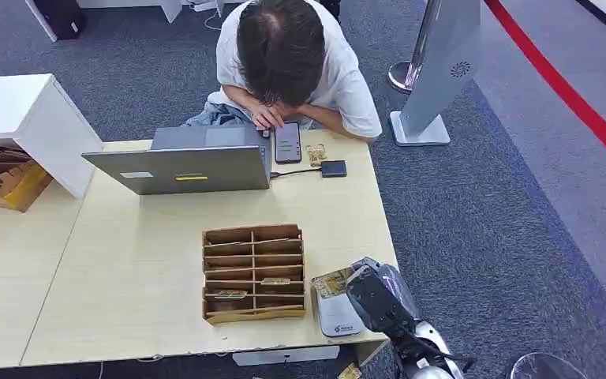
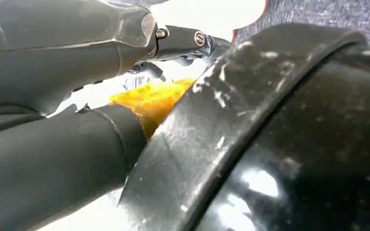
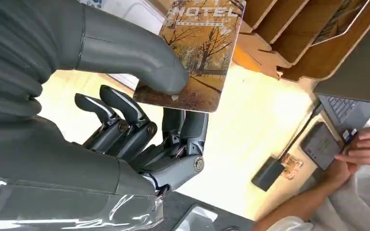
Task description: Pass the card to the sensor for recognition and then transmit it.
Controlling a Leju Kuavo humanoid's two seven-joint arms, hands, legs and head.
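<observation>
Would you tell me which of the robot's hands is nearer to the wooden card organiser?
The right hand, holding the hotel card just beside the wooden organiser. The left hand shows against the robot's own dark body, with no organiser near it.

Even bright indoor light, soft shadows; left wrist view blurred (close-up, glare spots).

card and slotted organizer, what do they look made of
Card pinched by the right hand: looks like glossy printed plastic, perhaps coated paperboard; thin, rounded corners, autumn-tree picture. Organizer: looks like unfinished plywood or thick cardboard; flat brown panels with matte, raw edges.
</observation>
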